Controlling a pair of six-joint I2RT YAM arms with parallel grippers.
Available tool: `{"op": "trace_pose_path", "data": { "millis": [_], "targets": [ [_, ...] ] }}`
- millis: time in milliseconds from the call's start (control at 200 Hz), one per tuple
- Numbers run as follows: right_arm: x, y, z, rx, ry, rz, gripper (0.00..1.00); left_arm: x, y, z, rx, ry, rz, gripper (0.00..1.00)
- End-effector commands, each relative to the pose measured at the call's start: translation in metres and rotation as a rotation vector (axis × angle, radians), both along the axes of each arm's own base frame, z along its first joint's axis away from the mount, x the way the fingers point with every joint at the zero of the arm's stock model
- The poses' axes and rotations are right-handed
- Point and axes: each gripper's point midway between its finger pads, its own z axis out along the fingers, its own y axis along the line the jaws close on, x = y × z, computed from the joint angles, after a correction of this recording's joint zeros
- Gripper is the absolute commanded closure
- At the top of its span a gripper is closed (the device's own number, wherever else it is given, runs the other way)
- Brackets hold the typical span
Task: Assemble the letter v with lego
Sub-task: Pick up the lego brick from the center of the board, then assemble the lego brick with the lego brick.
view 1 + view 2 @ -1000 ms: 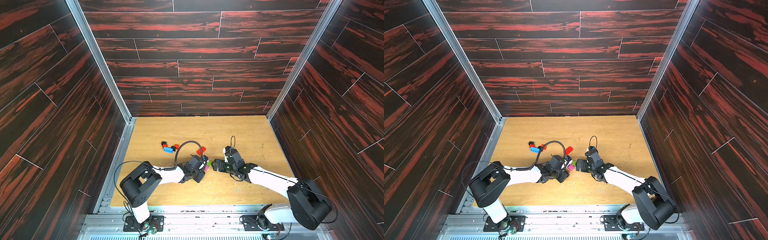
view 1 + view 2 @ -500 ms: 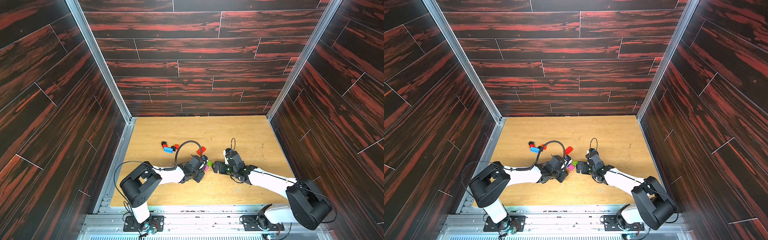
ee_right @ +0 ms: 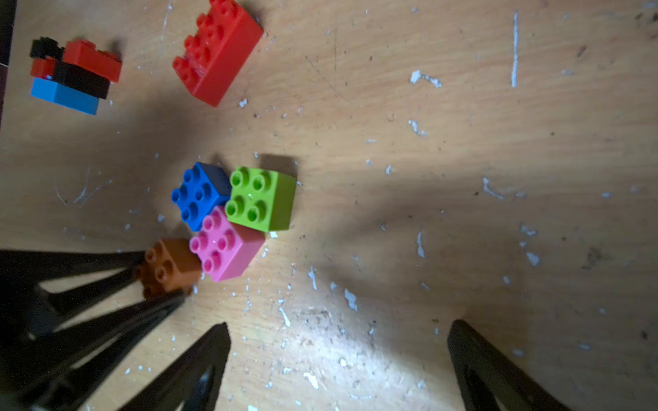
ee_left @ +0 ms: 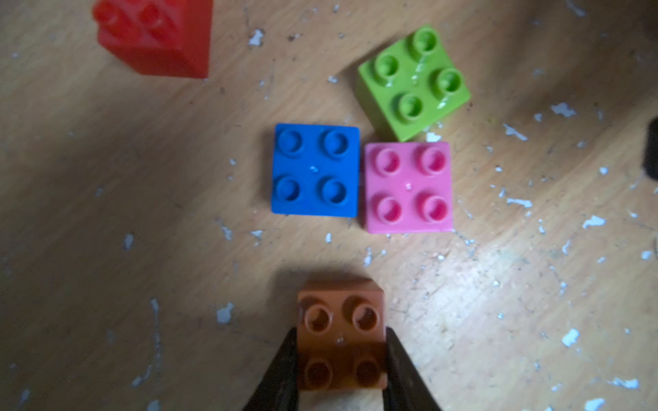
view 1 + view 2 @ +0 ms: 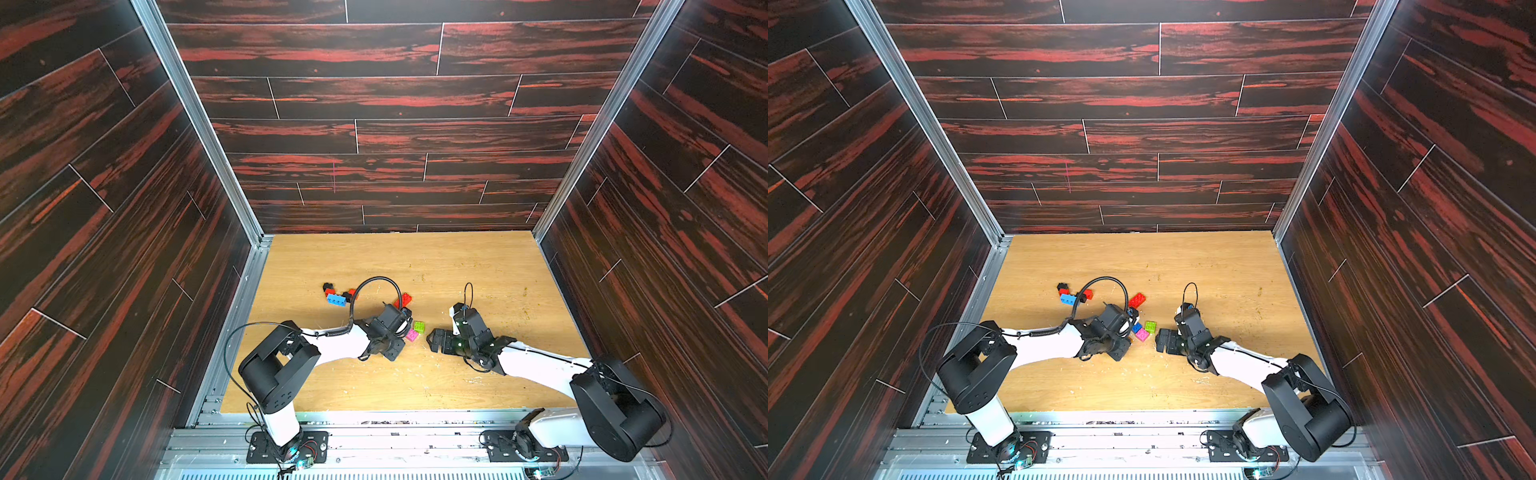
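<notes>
Reaching in from the left in both top views, the left gripper (image 5: 401,332) sits just left of the pink brick (image 5: 412,335) and green brick (image 5: 419,326); the right gripper (image 5: 432,338) is just right of them. Left wrist view: its jaws clamp the orange brick (image 4: 341,320) beside the blue brick (image 4: 315,170). Right wrist view: the right jaws are spread wide, holding nothing.
</notes>
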Motion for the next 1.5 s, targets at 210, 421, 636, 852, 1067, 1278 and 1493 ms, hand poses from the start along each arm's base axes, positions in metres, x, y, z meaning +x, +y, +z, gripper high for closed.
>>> {"op": "trace_pose_path", "data": {
  "millis": [210,421,636,852,1067,1278,1493],
  "targets": [
    [-0.009,0.003,-0.001,0.054,-0.015,0.039,0.01,0.033,-0.011,0.058,-0.060,-0.091,-0.017,0.89],
    [-0.013,0.004,-0.013,0.049,-0.004,0.068,0.02,0.043,-0.017,0.057,-0.062,-0.079,-0.019,0.90],
    [-0.016,0.007,-0.019,0.074,0.009,0.074,0.02,0.052,-0.026,0.044,-0.070,-0.051,-0.014,0.90],
    [-0.016,0.006,-0.020,0.065,0.011,0.068,0.02,0.049,-0.025,0.037,-0.067,-0.035,-0.013,0.91],
    [-0.015,0.008,-0.021,0.067,0.020,0.068,0.02,0.041,-0.020,0.025,-0.049,-0.008,-0.019,0.91],
    [-0.016,0.008,-0.022,0.070,0.024,0.066,0.02,0.035,-0.018,0.019,-0.047,0.019,-0.013,0.91],
    [-0.016,0.009,-0.022,0.080,0.027,0.068,0.02,0.028,-0.011,0.006,-0.031,0.046,0.008,0.91]
  ]
}}
